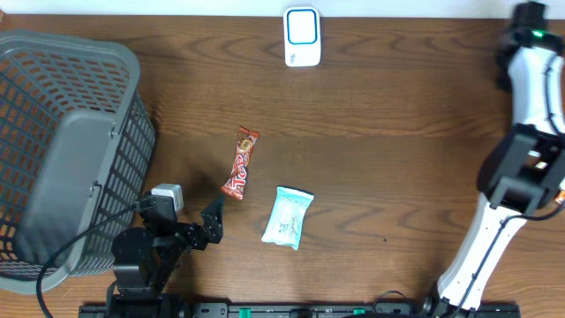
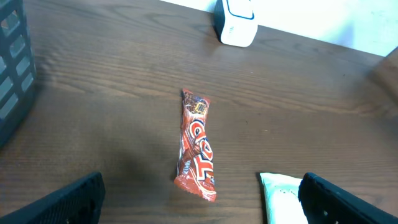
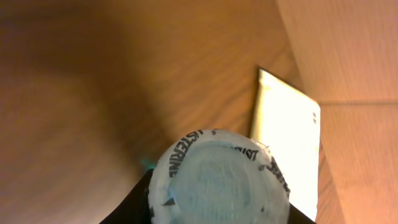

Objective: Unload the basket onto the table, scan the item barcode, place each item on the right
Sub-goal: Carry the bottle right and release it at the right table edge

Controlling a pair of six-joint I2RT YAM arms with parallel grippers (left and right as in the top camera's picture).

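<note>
Tabletop [image 1: 397, 132] first: dark brown wood, long grain lines running side to side. At its left edge sits the grey plastic basket [image 1: 132, 168], with slotted mesh walls and rounded corners, tilted in the overhead view. My left tool [image 1: 214, 223] is just beside the basket's lower corner, its black fingers spread wide and holding nothing. Between them in the wrist view I see two packs. The pale teal wipes packet [image 1: 288, 217] is a soft, flat pouch with crimped ends. Near it, not touching, lies the candy bar [image 1: 240, 163], a slim, glossy red wrapper, slightly twisted. Far side, centre: the scanner [image 1: 302, 37], a white rounded block with a blue outline on its face. Last is the Listerine item [image 3: 217, 180]. Only its round, pale end shows, with black lettering around the rim, clamped in my right tool [image 3: 214, 214] above the wood.
</note>
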